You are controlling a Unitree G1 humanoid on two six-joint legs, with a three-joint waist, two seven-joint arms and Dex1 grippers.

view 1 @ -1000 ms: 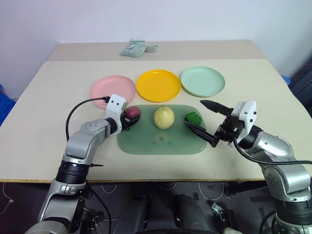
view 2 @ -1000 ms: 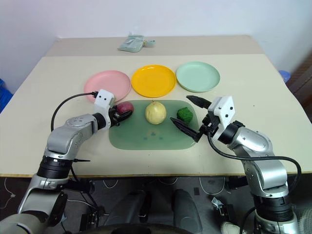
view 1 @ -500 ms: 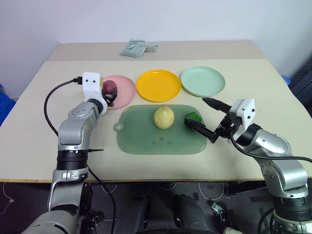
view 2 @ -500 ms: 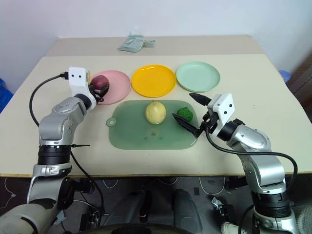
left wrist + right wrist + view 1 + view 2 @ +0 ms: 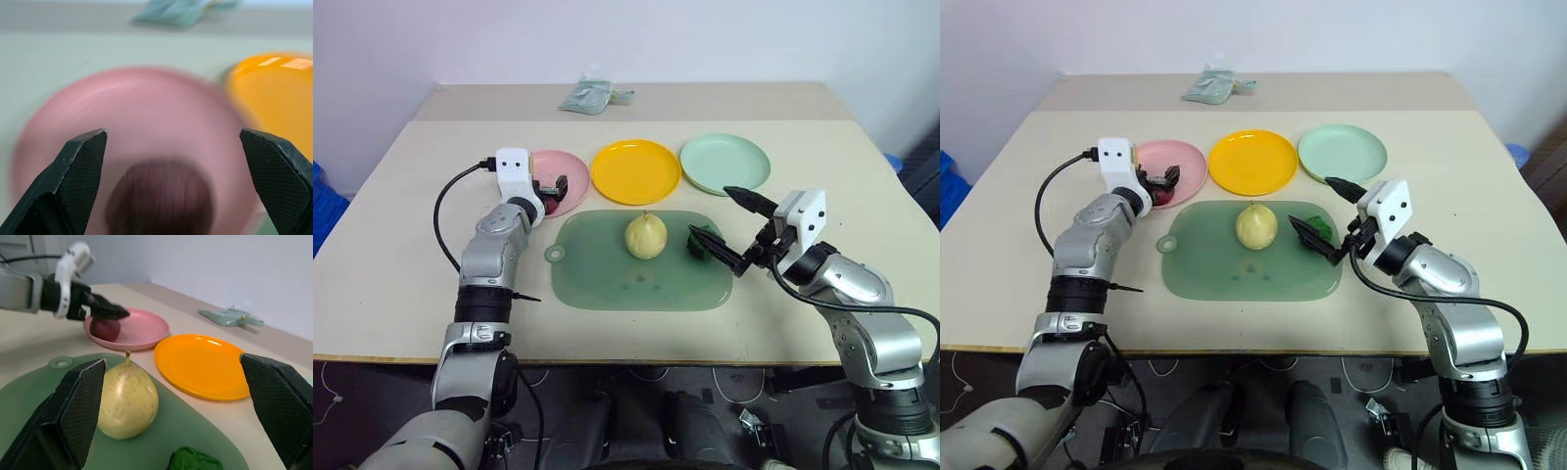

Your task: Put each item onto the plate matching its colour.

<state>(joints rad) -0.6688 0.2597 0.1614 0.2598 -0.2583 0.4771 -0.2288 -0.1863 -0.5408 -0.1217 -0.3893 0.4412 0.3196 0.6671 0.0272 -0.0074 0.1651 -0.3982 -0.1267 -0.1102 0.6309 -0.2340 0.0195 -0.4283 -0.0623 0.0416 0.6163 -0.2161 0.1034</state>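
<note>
where fingers [image 5: 83, 166] gripped, red-purple fruit [image 5: 160, 198] released, pink plate [image 5: 146, 117]

The orange-yellow plate [image 5: 635, 171] and the mint green plate [image 5: 724, 163] are both bare, so a pincer can come down on them from above without meeting anything. On the pink plate [image 5: 570, 176] the near-left part is taken by the dark red-purple fruit [image 5: 105, 328] with the left pincer [image 5: 549, 192] spread wide over it. On the green mat [image 5: 636, 284] the yellow pear [image 5: 645, 235] stands in the middle and the bumpy green fruit [image 5: 702, 238] near the right edge, with a free gap between them. The right pincer [image 5: 728, 226], wide apart, blocks the right side of the green fruit. The near tabletop [image 5: 391, 294] is open; a grey-green packet [image 5: 590, 96] lies at the far edge.
</note>
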